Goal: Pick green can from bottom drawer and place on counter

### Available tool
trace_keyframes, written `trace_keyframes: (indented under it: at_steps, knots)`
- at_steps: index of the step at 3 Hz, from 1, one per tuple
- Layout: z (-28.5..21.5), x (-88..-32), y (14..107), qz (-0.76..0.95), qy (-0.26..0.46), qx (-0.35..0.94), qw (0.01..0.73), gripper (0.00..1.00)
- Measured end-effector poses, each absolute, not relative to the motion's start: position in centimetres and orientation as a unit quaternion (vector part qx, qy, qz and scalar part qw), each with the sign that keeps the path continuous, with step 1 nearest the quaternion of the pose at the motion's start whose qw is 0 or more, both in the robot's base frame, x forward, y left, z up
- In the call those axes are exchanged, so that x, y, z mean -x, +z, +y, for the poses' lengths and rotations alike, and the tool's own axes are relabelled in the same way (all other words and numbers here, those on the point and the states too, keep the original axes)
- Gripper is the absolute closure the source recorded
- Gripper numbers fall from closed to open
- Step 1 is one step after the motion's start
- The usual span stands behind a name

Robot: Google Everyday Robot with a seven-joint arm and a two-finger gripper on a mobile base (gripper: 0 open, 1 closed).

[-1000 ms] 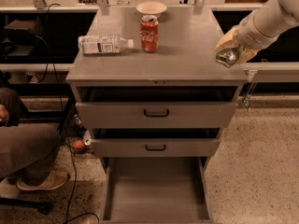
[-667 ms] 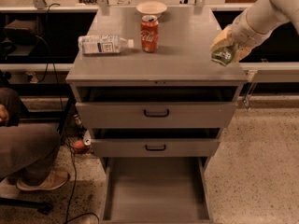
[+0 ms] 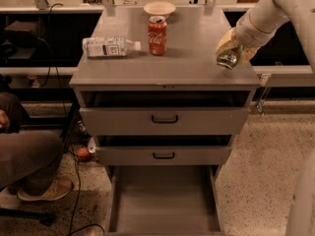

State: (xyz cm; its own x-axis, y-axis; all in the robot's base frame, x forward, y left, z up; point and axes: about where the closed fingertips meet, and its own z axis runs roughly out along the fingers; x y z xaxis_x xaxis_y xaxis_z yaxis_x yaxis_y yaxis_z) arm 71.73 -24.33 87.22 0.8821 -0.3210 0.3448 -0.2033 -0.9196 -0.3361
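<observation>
where the flat grey counter (image 3: 177,63) ends at right | claw (image 3: 231,50) clamped on green can (image 3: 227,59) — shiny, cylindrical, tilted

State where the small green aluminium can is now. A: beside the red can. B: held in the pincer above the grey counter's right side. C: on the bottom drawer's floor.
B: the pincer grips the small green aluminium can over the flat grey counter, at its right side.

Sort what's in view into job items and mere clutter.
Job: green can, gripped by the tool over the right edge of the counter; bottom drawer, open.
Clutter: red can, bottle lying on its side, bowl, all on the counter.
</observation>
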Motion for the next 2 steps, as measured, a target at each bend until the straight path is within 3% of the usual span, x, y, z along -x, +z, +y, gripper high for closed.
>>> trace_keyframes:
  at_steps: [1,2]
  knots:
    - [-23.83,-72.56,86.53,0.131,-0.189,0.962,0.146,1.00]
    - [-23.26,-73.53,85.86,0.126,-0.176,0.966,0.142,0.75]
